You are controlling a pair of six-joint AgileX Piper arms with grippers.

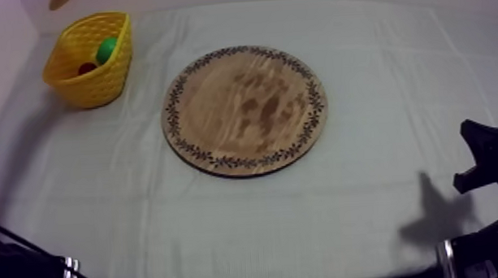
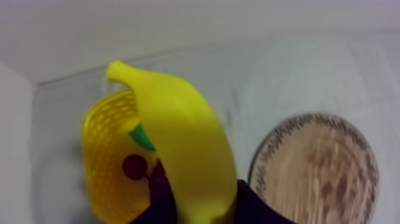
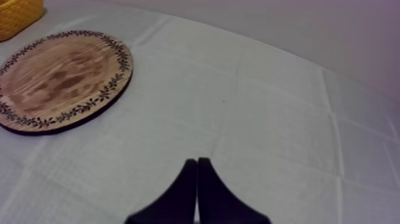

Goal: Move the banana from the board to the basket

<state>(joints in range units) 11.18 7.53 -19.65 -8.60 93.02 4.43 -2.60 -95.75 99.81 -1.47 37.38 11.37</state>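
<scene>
Counted one yellow basket (image 1: 87,86). One banana (image 2: 184,149) was close by the basket. One green fruit (image 1: 107,49) and one small red fruit (image 1: 87,68) lay inside the basket. One round wooden board (image 1: 245,110) sat beside the basket. Three fruit in all.

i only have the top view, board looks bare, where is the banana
Observer: In the left wrist view the banana is gripped by the left end effector.
Operator: is it at the basket
Observer: It is lined up over the opening of the yellow basket, not yet inside.
Operator: and the right arm
Observer: In the right wrist view the right end effector is shut on nothing, over the cloth beside the wooden board.
</scene>
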